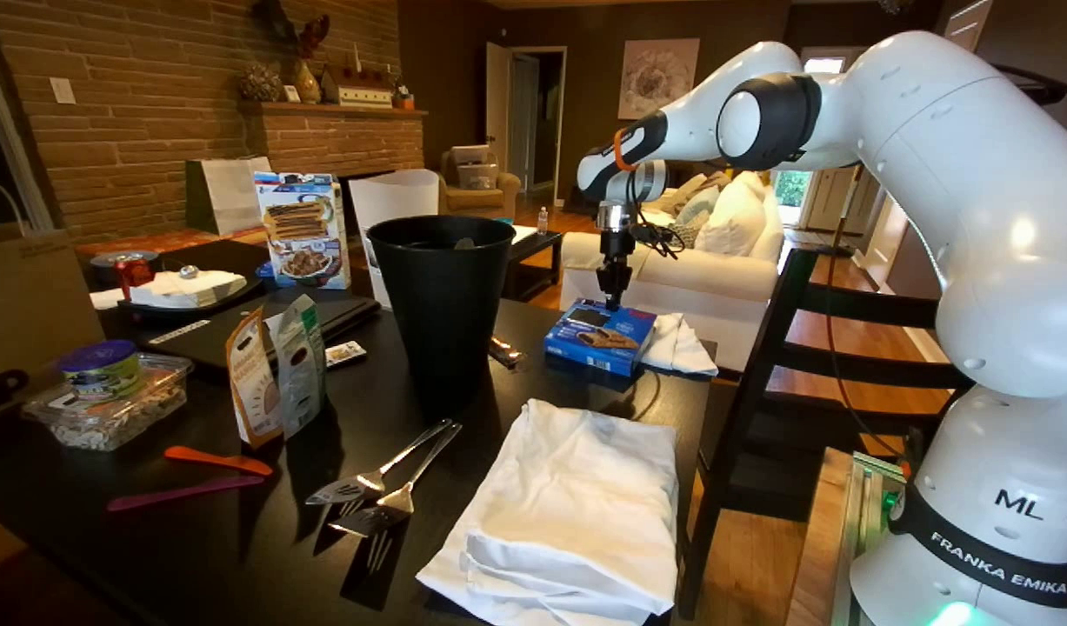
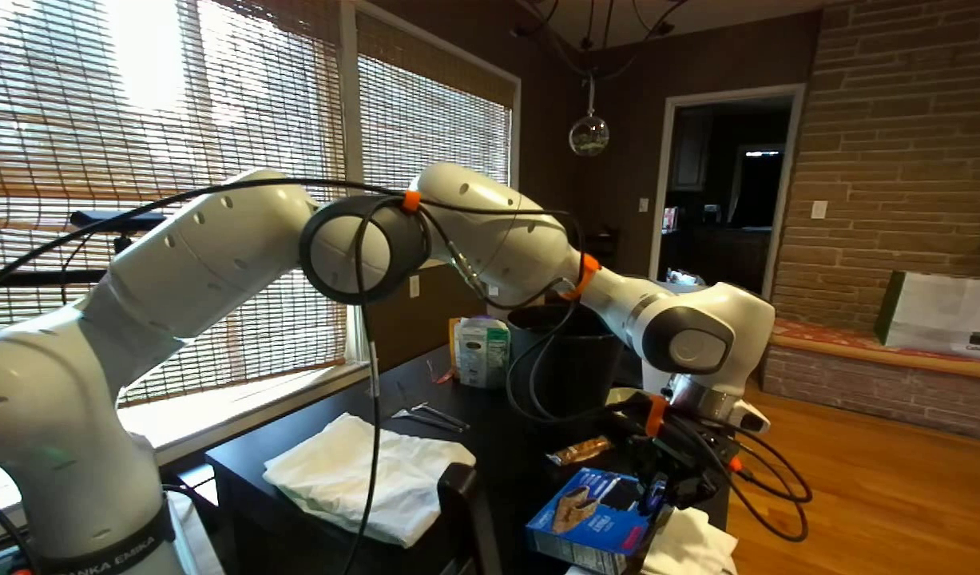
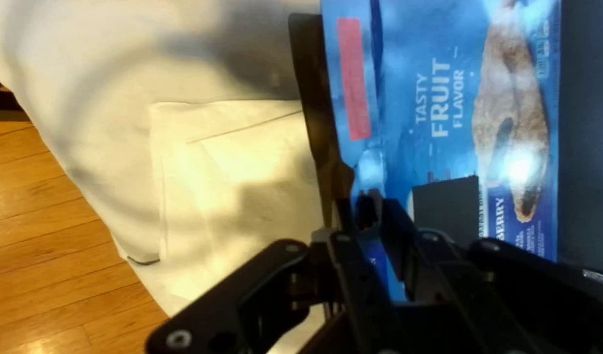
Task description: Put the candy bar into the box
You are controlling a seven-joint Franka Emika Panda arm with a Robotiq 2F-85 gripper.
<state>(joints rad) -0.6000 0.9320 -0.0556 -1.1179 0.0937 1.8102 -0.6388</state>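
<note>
The box (image 1: 598, 339) is a bright-blue carton lying flat on the dark table; it also shows in an exterior view (image 2: 581, 515) and the wrist view (image 3: 419, 142). A blue end flap (image 3: 353, 78) with a red strip stands out along its edge. My gripper (image 1: 616, 300) points down at this flap end; it also shows in an exterior view (image 2: 664, 497). In the wrist view its fingers (image 3: 367, 216) are a narrow gap apart, with blue carton visible between them; contact is unclear. The candy bar (image 1: 505, 352) lies in a brown wrapper beside the bin, seen also in an exterior view (image 2: 579, 451).
A tall black bin (image 1: 442, 296) stands behind the candy bar. A white cloth (image 1: 679, 348) lies beside the box, and a folded white cloth (image 1: 576, 504) nearer. Metal serving utensils (image 1: 385, 496) and two pouches (image 1: 276, 374) are farther left. A chair back (image 1: 776, 348) rises at the table edge.
</note>
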